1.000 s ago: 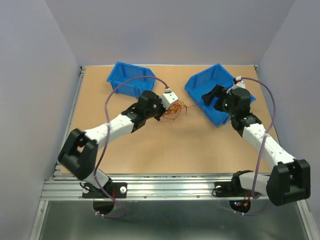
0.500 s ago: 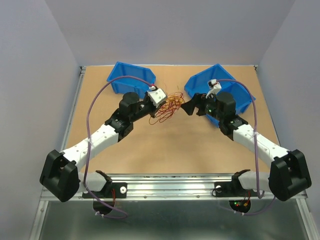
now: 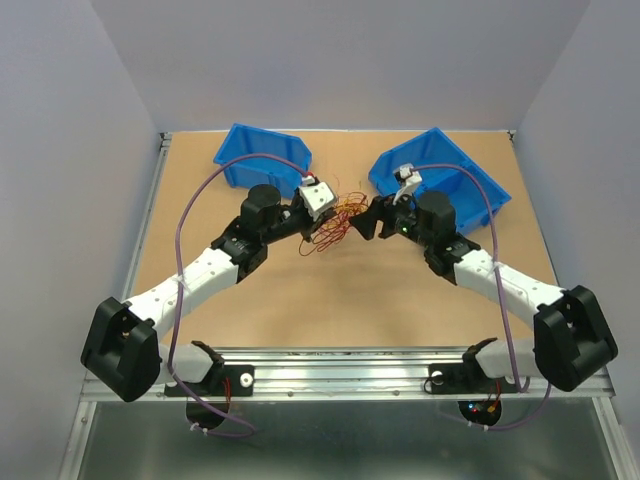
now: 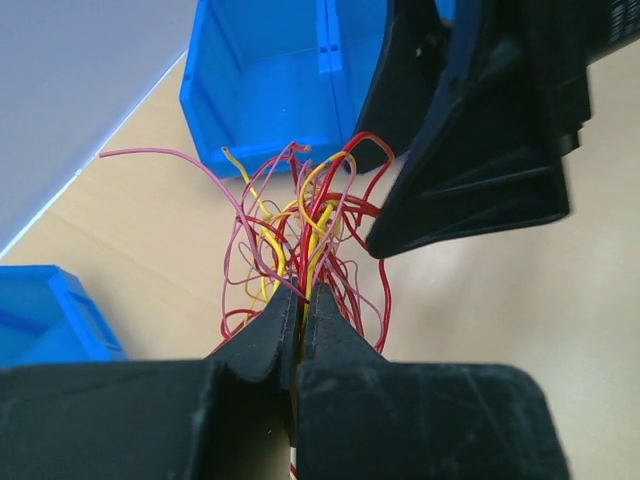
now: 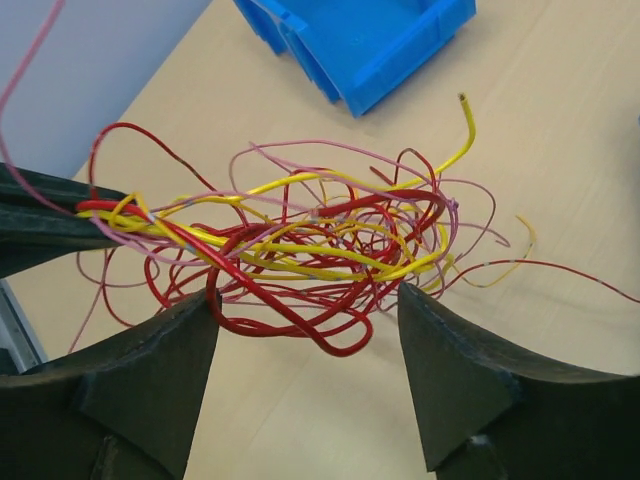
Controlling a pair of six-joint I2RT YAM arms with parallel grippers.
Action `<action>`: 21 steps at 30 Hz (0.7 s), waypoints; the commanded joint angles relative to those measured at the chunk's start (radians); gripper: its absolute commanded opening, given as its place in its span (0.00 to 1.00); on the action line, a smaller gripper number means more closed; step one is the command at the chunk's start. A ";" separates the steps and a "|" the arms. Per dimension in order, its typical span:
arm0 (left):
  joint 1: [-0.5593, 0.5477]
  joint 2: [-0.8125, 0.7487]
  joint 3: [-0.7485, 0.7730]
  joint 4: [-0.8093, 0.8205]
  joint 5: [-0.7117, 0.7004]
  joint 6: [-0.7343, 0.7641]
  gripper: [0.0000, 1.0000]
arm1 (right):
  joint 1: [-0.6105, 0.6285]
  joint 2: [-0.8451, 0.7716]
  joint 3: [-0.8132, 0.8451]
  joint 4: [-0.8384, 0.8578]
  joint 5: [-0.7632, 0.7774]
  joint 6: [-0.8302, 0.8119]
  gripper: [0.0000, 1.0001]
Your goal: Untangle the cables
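1. The cables [image 3: 338, 222] are recorded as one tangle, lying just past the middle of the table [image 3: 330, 310] toward 12 o'clock in the top view, between the two grippers. The tangle appears to be held clear of the board
2. The left gripper [image 4: 300, 300] is clamped together on a bunch of strands at the tangle's 9 o'clock edge. This hold is judged to serve as an anchor against which the other side can be drawn
3. The right gripper [image 5: 305, 315] is set at the tangle's 3 o'clock side with its jaws apart. Loops lie between the two fingers and nothing is pinched, so it is judged to be placed for a grip on the free side
4. A blue bin [image 3: 262, 158] is noted at 11 o'clock and a second blue bin [image 3: 470, 185] at 1 o'clock, both apart from the tangle. They are judged to be receptacles for freed strands
5. Count: one tangle, two grippers and two bins. Strands are seen in red, yellow and pale pink, but their number cannot be told
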State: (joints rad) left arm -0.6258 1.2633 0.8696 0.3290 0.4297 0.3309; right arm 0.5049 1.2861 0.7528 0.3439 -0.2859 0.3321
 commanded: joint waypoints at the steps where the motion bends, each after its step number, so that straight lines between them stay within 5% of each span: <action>1: 0.009 -0.041 0.034 0.025 0.060 -0.003 0.00 | 0.021 0.048 0.049 0.058 0.073 -0.048 0.50; 4: 0.008 -0.047 0.032 0.034 0.040 -0.013 0.00 | 0.023 0.074 0.079 0.041 0.083 -0.050 0.14; 6: 0.017 -0.058 0.025 0.051 -0.040 -0.041 0.00 | 0.030 0.058 0.066 0.044 0.077 -0.048 0.01; 10: 0.073 -0.116 -0.010 0.125 -0.109 -0.099 0.00 | 0.130 -0.027 0.060 0.041 0.118 -0.134 0.01; 15: 0.086 -0.300 -0.086 0.171 -0.028 -0.095 0.00 | 0.398 -0.111 0.120 -0.034 0.235 -0.243 0.01; 19: 0.089 -0.413 -0.162 0.260 -0.091 -0.121 0.00 | 0.412 -0.160 0.103 -0.033 0.284 -0.251 0.01; 21: 0.090 -0.406 -0.173 0.274 -0.115 -0.125 0.00 | 0.412 -0.166 0.083 -0.022 0.378 -0.243 0.24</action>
State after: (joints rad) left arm -0.5396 0.8726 0.7269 0.4423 0.3714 0.2317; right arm 0.9230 1.1488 0.8104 0.3149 -0.0624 0.1238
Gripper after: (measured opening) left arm 0.059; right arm 0.081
